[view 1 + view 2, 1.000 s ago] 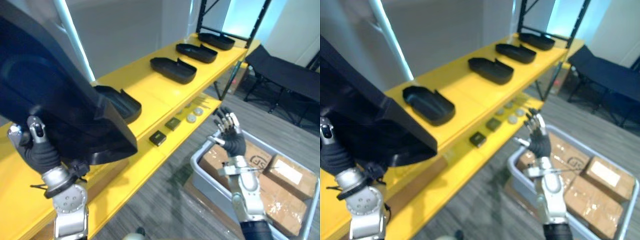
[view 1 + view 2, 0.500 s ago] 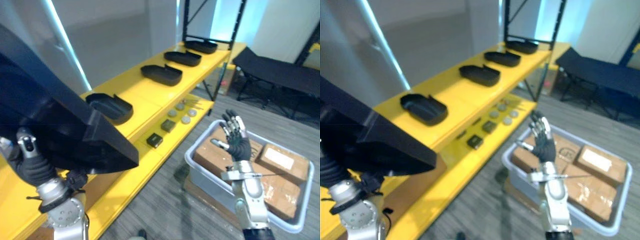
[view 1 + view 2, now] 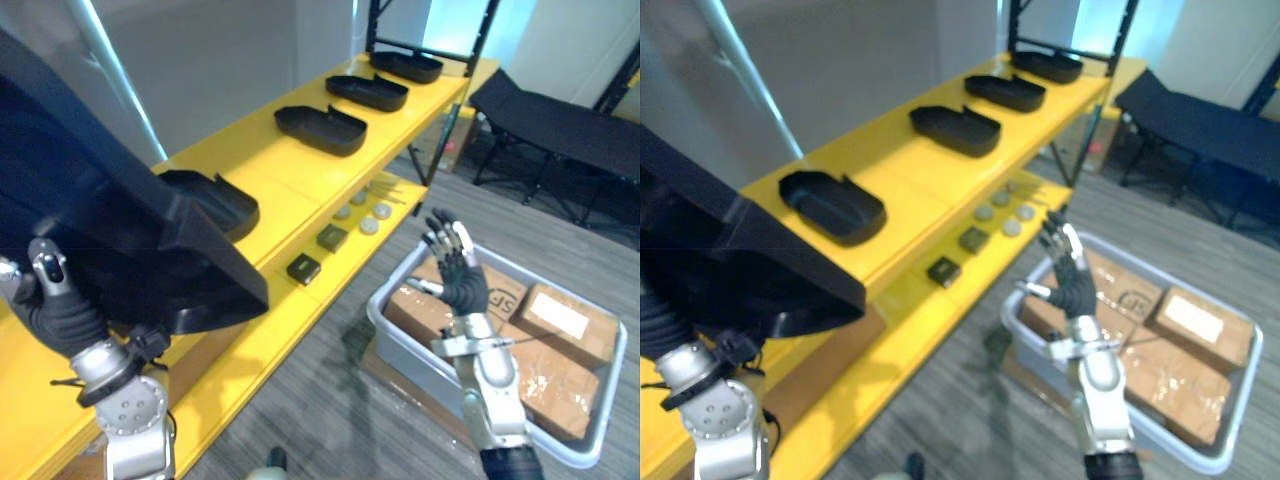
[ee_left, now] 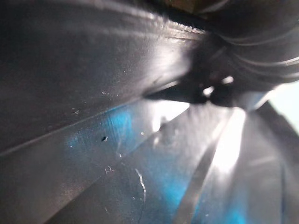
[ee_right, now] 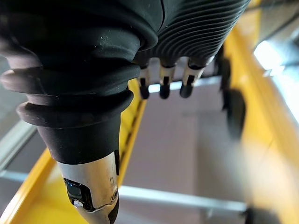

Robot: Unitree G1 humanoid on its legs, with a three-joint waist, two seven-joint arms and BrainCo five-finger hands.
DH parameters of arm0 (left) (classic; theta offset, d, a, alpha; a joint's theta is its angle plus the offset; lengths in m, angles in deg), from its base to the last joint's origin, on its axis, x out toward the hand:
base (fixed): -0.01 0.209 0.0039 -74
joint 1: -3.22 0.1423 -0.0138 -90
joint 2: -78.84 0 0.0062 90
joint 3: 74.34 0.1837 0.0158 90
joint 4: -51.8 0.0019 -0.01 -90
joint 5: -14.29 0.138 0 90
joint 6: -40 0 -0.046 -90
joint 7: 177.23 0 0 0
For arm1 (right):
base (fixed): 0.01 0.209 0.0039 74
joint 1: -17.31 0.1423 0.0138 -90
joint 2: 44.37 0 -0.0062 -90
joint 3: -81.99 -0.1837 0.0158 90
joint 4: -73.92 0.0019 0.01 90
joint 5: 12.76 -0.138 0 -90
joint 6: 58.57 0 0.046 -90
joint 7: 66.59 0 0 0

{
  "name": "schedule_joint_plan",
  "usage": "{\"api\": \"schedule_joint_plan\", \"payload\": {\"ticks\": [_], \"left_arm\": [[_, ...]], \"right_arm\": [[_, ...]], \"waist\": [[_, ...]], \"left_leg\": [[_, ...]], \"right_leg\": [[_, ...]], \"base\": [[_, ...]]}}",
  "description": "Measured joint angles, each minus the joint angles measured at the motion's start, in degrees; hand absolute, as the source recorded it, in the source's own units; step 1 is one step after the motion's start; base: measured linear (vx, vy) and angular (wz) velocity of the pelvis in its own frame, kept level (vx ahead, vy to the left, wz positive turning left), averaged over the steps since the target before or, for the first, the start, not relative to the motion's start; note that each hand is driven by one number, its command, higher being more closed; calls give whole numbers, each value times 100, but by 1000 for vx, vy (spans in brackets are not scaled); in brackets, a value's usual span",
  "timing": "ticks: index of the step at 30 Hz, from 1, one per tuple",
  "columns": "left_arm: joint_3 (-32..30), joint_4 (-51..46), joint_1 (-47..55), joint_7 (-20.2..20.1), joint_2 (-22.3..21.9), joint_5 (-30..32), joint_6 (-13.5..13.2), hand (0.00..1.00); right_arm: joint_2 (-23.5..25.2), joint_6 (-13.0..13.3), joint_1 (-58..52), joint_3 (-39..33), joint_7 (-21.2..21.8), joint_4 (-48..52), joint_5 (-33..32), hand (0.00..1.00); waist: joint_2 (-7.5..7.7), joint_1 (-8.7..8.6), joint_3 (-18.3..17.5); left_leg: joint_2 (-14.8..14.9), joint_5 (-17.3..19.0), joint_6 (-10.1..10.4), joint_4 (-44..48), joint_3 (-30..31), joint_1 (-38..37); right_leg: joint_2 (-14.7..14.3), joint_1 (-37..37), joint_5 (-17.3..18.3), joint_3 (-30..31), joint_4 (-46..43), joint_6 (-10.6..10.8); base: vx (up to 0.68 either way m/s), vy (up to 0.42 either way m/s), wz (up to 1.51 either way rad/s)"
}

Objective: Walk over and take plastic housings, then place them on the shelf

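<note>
A large black plastic housing (image 3: 110, 220) fills the left side, held up over the near end of the yellow shelf (image 3: 290, 175). My left hand (image 3: 60, 310) is shut on its lower edge, and its dark inner surface (image 4: 93, 93) sits right against the left wrist camera. Several more black housings lie in a row along the shelf top: the nearest (image 3: 212, 200), then three more. My right hand (image 3: 460, 285) is raised, open and holding nothing, with straight fingers (image 5: 163, 79), above a grey bin.
The grey bin (image 3: 385, 320) with cardboard boxes (image 3: 560, 320) stands on the floor at right, close to the shelf. Small dark blocks (image 3: 303, 268) and round discs (image 3: 370, 215) lie on the lower yellow shelf. A black shelf post (image 3: 440, 130) and a black cot (image 3: 560, 130) stand beyond.
The whole view has shifted, so the camera moved. The housing stays in my left hand and my right hand stays open over the bin.
</note>
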State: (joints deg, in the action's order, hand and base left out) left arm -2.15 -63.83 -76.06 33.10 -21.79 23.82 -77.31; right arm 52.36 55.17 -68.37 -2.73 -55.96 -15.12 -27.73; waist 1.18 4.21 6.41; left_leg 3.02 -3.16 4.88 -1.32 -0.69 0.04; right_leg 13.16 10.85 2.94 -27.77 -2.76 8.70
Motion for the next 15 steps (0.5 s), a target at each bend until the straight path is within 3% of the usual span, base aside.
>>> {"api": "schedule_joint_plan", "payload": {"ticks": [5,9,11,15], "left_arm": [[-275,45,169,13,-205,-47,-7,100],[-560,29,313,-45,-330,-62,-66,100],[-665,-11,352,-83,-367,-71,-99,100],[-683,-32,393,-138,-364,-71,-132,100]], "right_arm": [[27,-7,349,773,168,-326,60,0],[45,-56,363,1097,181,-379,196,0],[68,-59,387,1184,160,-404,240,0],[119,-58,387,1215,-3,-443,237,0]], "waist": [[-59,211,218],[-101,398,242],[-3,516,273],[145,553,238]], "left_leg": [[-51,-77,21,79,493,54],[-47,-285,9,-11,513,206],[-85,-352,33,-69,531,206],[-156,-409,-14,-151,537,198]], "right_leg": [[-50,324,280,-571,-76,-13],[-19,340,385,-985,-264,-8],[6,369,358,-1021,-279,35],[76,359,365,-1035,-285,21]], "base": [[-105,-55,59],[-60,-16,49],[2,20,17],[7,16,4]]}}
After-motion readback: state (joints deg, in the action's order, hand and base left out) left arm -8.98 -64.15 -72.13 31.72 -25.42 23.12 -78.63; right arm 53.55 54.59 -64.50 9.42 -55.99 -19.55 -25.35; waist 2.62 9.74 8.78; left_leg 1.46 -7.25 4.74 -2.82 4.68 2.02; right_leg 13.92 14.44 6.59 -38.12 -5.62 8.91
